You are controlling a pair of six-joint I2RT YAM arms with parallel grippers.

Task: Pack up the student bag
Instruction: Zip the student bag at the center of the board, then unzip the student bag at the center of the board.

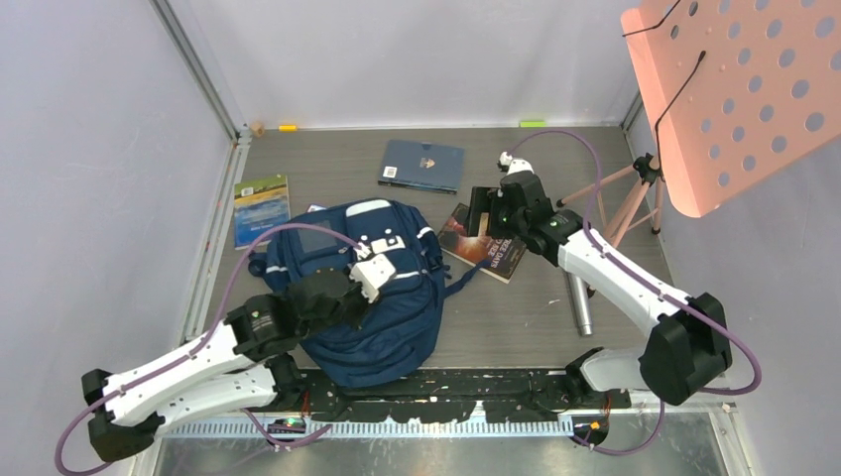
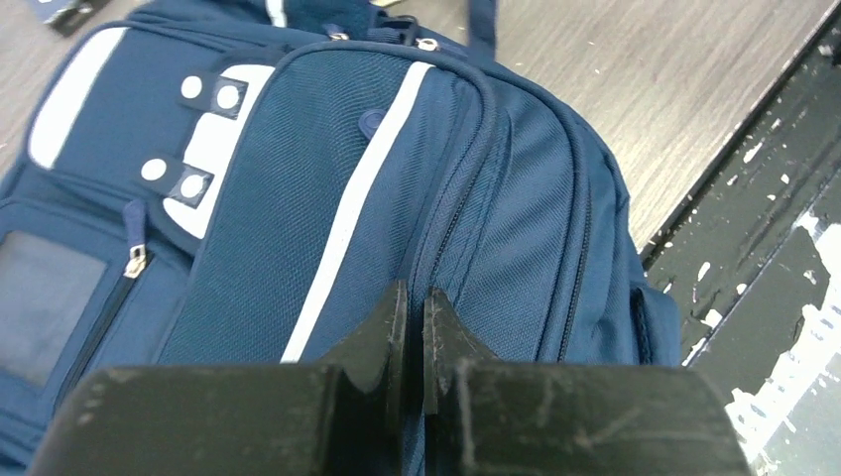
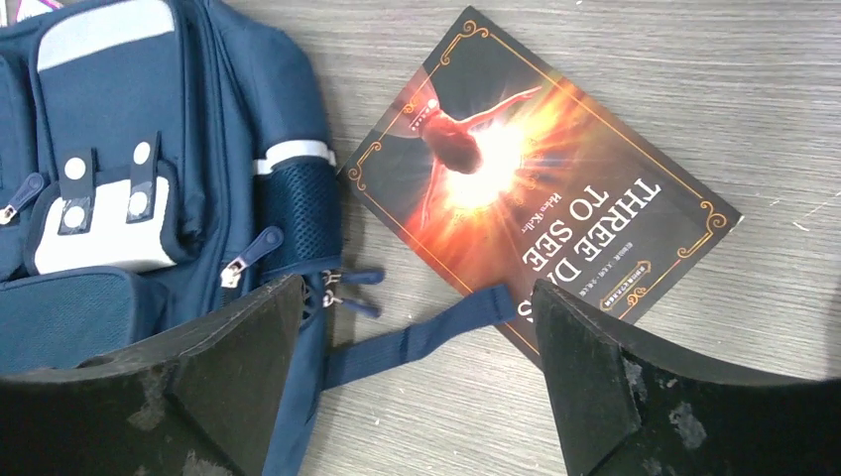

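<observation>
The student bag (image 1: 392, 322) is a navy backpack lying front-up on the table, left of centre. My left gripper (image 1: 357, 288) rests on its front. In the left wrist view the jaws (image 2: 416, 297) are shut over the zipper seam of the bag (image 2: 397, 169); whether fabric is pinched I cannot tell. My right gripper (image 1: 484, 213) hovers at the bag's right side. Its fingers (image 3: 417, 297) stand wide open above a loose blue strap (image 3: 426, 332), between the bag (image 3: 109, 149) and the book "Three Days to See" (image 3: 536, 188). My right gripper holds nothing.
That dark orange book (image 1: 483, 243) lies right of the bag. A blue book (image 1: 421, 164) lies behind it and a green-yellow book (image 1: 261, 208) at the left. A metal cylinder (image 1: 580, 302) lies by the right arm. A pink perforated stand (image 1: 744, 89) on a tripod (image 1: 635, 188) stands far right.
</observation>
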